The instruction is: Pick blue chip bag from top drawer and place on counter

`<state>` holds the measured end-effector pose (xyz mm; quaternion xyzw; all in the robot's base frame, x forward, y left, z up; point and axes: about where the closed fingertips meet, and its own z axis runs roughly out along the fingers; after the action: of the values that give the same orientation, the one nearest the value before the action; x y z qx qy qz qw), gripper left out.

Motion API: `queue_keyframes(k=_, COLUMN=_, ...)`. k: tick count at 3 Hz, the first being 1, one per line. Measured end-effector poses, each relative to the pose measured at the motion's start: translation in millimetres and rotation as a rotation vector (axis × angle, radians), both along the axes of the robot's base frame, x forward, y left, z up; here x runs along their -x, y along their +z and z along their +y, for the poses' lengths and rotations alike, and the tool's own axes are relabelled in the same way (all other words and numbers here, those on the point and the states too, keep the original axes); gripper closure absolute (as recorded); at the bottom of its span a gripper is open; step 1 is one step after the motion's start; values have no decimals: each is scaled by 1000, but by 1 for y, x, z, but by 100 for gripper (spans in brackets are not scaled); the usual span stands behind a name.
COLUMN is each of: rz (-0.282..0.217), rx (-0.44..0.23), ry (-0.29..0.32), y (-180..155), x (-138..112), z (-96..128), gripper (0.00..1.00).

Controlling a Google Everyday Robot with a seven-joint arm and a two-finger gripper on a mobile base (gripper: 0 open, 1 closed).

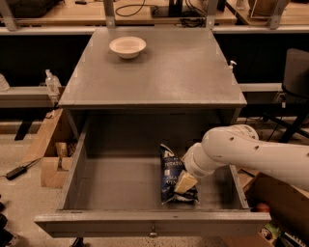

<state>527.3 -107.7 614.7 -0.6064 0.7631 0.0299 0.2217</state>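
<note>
The blue chip bag (172, 173), dark navy with white lettering, lies in the open top drawer (116, 183), right of its middle and near the front panel. My white arm reaches in from the right, and my gripper (185, 183) is down on the bag's lower right part, touching it. The wrist hides the bag's right edge. The grey counter (164, 72) is the cabinet top directly above and behind the drawer.
A white bowl (127, 47) sits at the counter's back left. The drawer's front panel has a small knob (153, 234). Cardboard boxes (48, 154) stand on the floor at the left. A wooden bench with cables (154, 9) runs behind.
</note>
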Motion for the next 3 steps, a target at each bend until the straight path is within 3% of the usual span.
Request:
queue_keyframes(k=1, rz=-18, rx=46, ry=6, y=65, x=-19, z=0, gripper=100)
queue_keyframes(k=2, rz=-99, rx=103, ry=23, y=168, x=-64, z=13, gripper=100)
queue_keyframes(k=3, rz=-116, rx=171, ry=9, y=257, x=-106, z=17, gripper=100)
